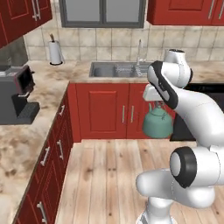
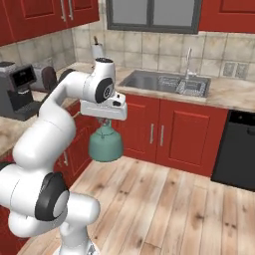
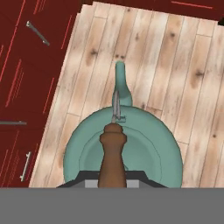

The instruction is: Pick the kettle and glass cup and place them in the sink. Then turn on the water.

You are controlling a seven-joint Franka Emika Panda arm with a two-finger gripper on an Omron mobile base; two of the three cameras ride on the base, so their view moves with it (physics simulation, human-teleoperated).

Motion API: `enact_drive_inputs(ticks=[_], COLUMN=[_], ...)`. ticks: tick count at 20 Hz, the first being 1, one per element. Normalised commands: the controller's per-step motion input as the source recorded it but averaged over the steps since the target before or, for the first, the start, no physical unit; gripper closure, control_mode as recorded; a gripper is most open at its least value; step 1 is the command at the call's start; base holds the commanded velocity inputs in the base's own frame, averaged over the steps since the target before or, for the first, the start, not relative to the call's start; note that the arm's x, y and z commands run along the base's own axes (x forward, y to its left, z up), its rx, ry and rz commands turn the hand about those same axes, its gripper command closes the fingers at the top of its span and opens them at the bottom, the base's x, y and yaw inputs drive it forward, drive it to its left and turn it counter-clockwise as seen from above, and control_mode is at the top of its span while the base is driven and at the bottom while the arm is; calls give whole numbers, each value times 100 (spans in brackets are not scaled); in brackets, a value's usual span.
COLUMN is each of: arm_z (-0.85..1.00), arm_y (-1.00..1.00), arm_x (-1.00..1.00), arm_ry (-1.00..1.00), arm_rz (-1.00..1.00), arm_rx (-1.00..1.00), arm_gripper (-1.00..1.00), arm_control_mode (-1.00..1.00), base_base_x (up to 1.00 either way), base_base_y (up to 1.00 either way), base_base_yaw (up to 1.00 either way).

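Observation:
The teal-green kettle point(image 1: 157, 124) point(image 2: 105, 145) hangs by its dark arched handle point(image 3: 112, 153) over the wooden floor, in front of the red base cabinets. My gripper point(image 1: 154, 105) point(image 2: 104, 122) point(image 3: 113, 175) is shut on that handle from above. The kettle's spout point(image 3: 121, 83) points away in the hand view. The sink point(image 1: 105, 70) point(image 2: 149, 79) lies in the counter behind, well above and beyond the kettle, with its chrome faucet point(image 1: 139, 50) point(image 2: 189, 60) at the back. The glass cup and the water are out of view.
A coffee machine point(image 1: 17, 94) point(image 2: 17, 89) stands on the left counter, and a paper towel roll point(image 1: 55, 52) in the back corner. A black dishwasher point(image 2: 236, 149) sits right of the sink cabinet. Wooden floor point(image 1: 105, 166) lies between the cabinet runs.

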Motion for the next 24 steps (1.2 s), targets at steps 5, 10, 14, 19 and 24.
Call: enact_drive_inputs(ticks=[5,10,14,19,24], arm_z=[0,0,0,0,0], arm_y=[0,0,0,0,0], arm_x=[0,0,0,0,0], arm_ry=[0,0,0,0,0], arm_rz=[0,0,0,0,0], arm_rx=[0,0,0,0,0], arm_gripper=[100,100,100,100,100], arm_control_mode=[100,100,100,100,100], base_base_x=[38,48,64,71,85], base_base_y=[-11,-8,-12,-13,-12], base_base_yaw=[-36,-20,-9,-1,0])
